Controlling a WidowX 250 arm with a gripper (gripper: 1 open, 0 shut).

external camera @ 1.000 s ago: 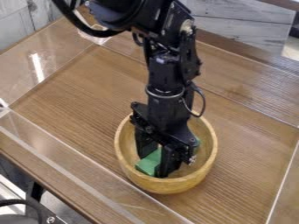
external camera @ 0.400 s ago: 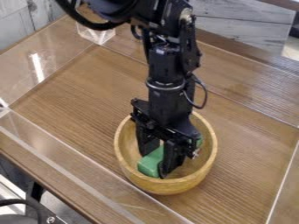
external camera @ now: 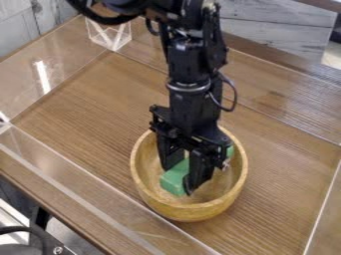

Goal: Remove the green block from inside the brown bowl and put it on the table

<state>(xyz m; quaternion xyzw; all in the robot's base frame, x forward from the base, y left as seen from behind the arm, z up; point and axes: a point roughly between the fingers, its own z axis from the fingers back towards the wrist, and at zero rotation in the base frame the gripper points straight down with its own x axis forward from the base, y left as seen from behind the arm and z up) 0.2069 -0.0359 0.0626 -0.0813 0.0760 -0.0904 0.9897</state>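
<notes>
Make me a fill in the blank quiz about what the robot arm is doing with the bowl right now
1. The fingers are closed on the green ____.
2. The green block is inside the brown ____.
3. The brown bowl rests on the wooden ____.
4. The table has low clear ____ along its edges.

Missing words: block; bowl; table; walls

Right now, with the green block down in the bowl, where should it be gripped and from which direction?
Grip the green block across its narrow width, mid-length, coming almost straight down from above. The brown bowl has thick raised walls all round, so a sideways approach is probably blocked. The gripper is already shut on the block this way, pointing steeply down into the bowl.
</notes>
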